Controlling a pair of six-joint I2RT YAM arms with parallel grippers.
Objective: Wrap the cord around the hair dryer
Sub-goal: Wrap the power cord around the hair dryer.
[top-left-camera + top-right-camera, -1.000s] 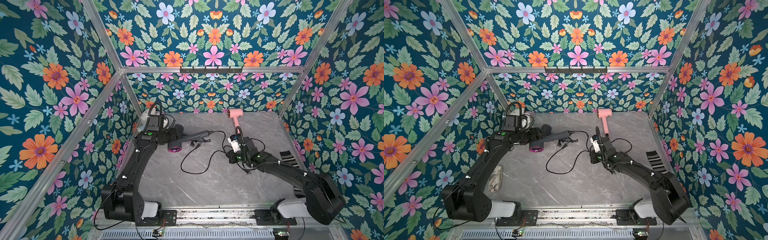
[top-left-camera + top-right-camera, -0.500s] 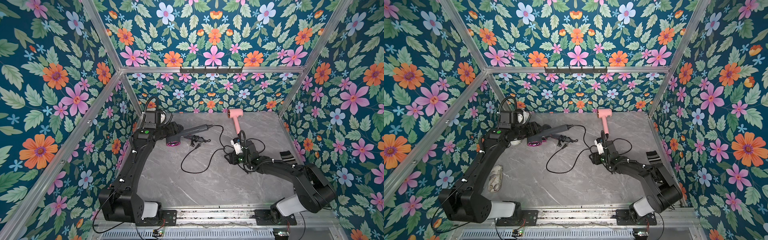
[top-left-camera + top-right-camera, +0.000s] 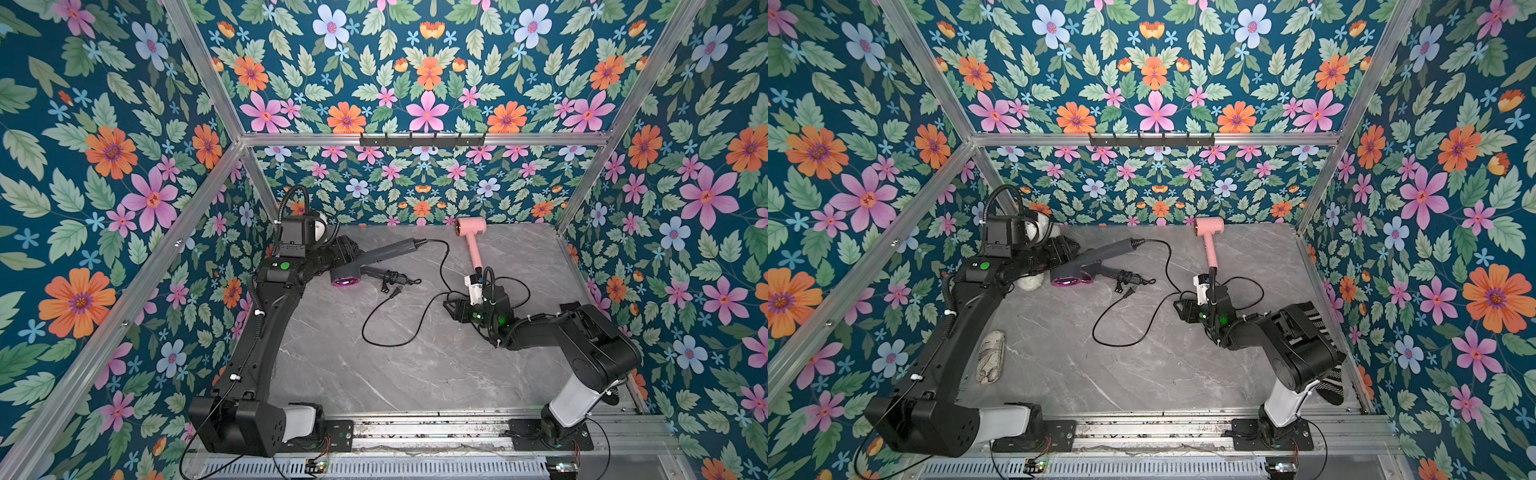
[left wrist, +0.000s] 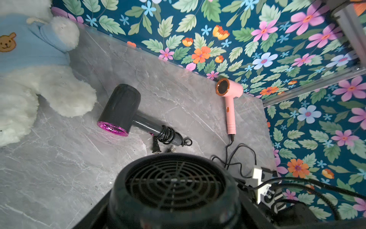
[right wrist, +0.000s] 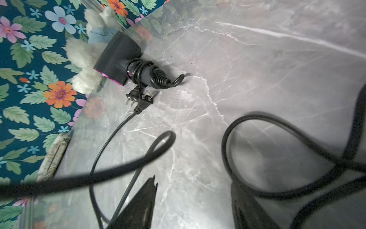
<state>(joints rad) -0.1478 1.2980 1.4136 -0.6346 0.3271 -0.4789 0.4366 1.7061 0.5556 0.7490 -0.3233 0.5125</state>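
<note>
Two jaws of the right gripper [image 5: 193, 182] are standing spread apart low over the marble table [image 5: 257, 59], with the black cord [image 5: 111, 171] looping loose just ahead of them. The left gripper [image 3: 340, 254] is pinching the head of the grey hair dryer [image 3: 388, 252], holding it off the table near the back-left corner; the cord is trailing from its handle across the table, not wrapped

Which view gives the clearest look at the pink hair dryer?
Left wrist: the pink hair dryer lies whole and close, nozzle to handle end. Both top views show it small, near the back wall; the right wrist view misses it.
</note>
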